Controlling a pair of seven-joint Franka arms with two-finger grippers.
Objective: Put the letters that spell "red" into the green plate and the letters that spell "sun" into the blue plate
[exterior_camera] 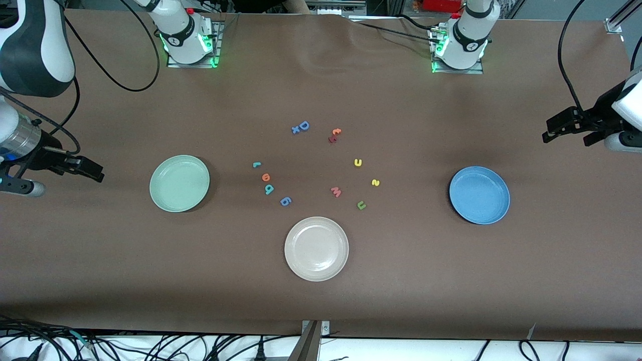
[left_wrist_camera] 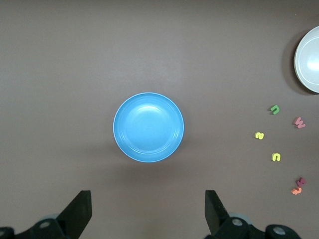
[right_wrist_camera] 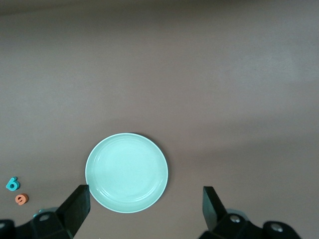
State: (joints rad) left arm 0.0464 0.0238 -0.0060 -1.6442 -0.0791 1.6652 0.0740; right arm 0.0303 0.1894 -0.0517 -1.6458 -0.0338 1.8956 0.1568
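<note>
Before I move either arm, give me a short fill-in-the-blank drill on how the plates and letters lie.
1. The round pale mint-green plate holds ____ letters.
2. The small yellow foam u lies nearer the round mid-blue plate than the ____ plate.
3. The plate nearest the front camera is the round ____ one.
4. Both the left pincer and the right pincer stand ____.

Missing words: no; green; cream-white; open

A high front camera faces both robots across the table (exterior_camera: 321, 301). Each wrist camera looks straight down. Front and left wrist views share the blue plate (exterior_camera: 479, 195).
</note>
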